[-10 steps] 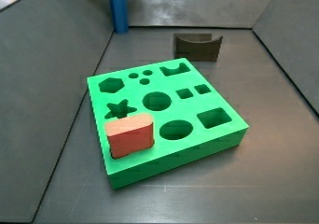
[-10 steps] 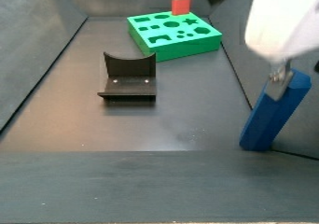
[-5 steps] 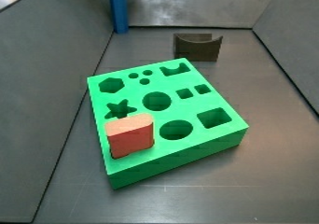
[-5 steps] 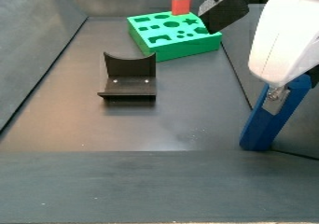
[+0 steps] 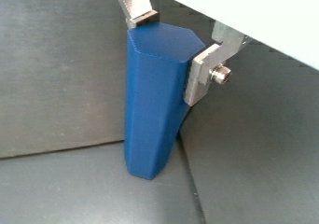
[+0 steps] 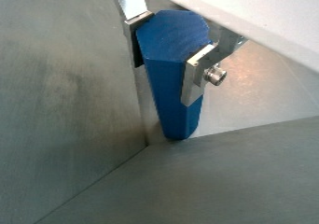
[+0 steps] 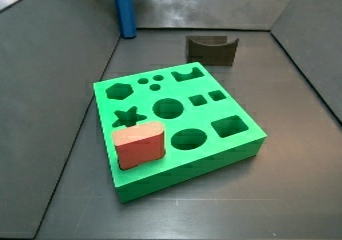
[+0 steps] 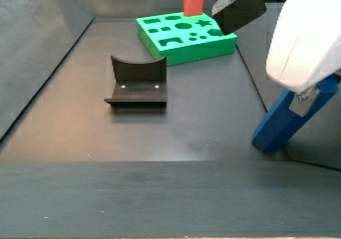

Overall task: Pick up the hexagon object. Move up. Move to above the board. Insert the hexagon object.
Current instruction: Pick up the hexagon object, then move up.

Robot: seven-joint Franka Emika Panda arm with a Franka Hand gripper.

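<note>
The hexagon object (image 5: 156,97), a tall slim blue peg, stands on the dark floor by a wall, its base down; it also shows in the other wrist view (image 6: 169,88). My gripper (image 5: 174,46) has a silver finger on each side of its top, both pads against it (image 6: 166,50). In a side view the peg (image 8: 282,123) leans under the white gripper body (image 8: 309,89). In the other side view it (image 7: 126,12) stands at the far back. The green board (image 7: 187,174) lies apart from it, and also shows across the floor (image 8: 200,52).
A red rounded block (image 7: 138,147) stands on the board's corner (image 8: 193,4). A dark olive arch-shaped piece (image 7: 211,48) lies on the floor beyond the board (image 8: 136,81). Grey walls enclose the floor on all sides.
The gripper has come down around the peg's top and closed on it. The peg now leans more in the side view, its base shifted slightly.
</note>
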